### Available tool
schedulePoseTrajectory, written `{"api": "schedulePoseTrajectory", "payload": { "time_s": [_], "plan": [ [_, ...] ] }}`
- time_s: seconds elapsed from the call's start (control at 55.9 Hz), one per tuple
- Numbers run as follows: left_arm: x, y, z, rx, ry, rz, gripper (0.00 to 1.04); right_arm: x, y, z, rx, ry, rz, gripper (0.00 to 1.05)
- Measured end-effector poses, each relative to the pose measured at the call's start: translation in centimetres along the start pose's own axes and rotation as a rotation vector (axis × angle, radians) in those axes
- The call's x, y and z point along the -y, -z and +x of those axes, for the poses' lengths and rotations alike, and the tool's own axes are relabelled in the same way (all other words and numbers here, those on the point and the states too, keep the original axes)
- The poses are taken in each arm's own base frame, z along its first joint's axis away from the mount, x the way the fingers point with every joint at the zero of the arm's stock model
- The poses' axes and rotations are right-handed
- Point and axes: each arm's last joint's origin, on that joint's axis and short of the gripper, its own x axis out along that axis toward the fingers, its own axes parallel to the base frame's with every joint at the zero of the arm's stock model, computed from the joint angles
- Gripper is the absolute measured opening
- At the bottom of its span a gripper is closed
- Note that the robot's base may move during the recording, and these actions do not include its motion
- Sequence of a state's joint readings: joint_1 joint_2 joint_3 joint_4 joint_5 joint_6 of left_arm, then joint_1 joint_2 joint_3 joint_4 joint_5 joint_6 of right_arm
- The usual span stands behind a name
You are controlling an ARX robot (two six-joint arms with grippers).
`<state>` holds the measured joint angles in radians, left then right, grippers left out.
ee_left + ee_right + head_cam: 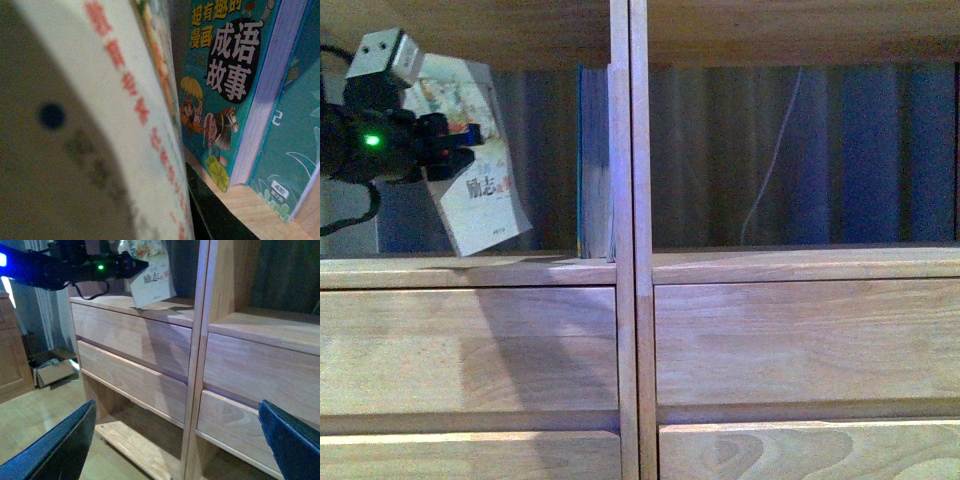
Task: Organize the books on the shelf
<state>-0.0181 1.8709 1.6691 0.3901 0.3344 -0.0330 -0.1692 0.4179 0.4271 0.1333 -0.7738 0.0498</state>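
Observation:
My left gripper [453, 143] is shut on the white paperback book [485, 195], which tilts inside the shelf's [630, 300] upper left compartment with its lower corner close to the board. In the left wrist view that book [125, 130] fills the near side, its red characters blurred. Two slim teal books [220, 95] stand upright against the central divider, seen edge-on in the front view as a blue-green book [592, 160]. My right gripper [180, 440] hangs open and empty in front of the lower drawer fronts, well away from the books.
The upper right compartment [800, 160] holds no books, only a thin white cord hanging at its back. Flat drawer fronts [470, 345] lie below both compartments. An open cardboard box [50, 372] sits on the floor left of the bookcase.

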Motion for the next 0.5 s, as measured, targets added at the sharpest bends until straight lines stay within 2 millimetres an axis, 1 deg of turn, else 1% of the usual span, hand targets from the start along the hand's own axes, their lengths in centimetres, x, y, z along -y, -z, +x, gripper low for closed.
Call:
{"api": "schedulePoseTrajectory", "payload": {
  "time_s": [0.125, 0.232, 0.322, 0.429, 0.501],
  "plan": [
    [1.2, -0.6, 2.3, 0.015, -0.025, 0.124, 0.09, 0.0, 0.1, 0.0, -0.006, 0.004, -0.022, 0.98],
    [1.9, -0.5, 4.0, 0.011, -0.061, 0.205, 0.09, 0.0, 0.1, 0.0, -0.005, 0.007, -0.035, 0.98],
    [2.6, 0.3, 5.2, -0.016, -0.087, 0.272, 0.09, 0.0, 0.1, 0.0, -0.005, 0.005, -0.039, 0.98],
    [3.1, 1.5, 6.3, -0.048, -0.114, 0.303, 0.09, 0.0, 0.1, 0.0, -0.005, 0.007, -0.041, 0.98],
    [3.5, 1.7, 6.7, -0.052, -0.124, 0.316, 0.08, 0.0, 0.1, 0.0, -0.005, 0.006, -0.041, 0.98]
  ]
}}
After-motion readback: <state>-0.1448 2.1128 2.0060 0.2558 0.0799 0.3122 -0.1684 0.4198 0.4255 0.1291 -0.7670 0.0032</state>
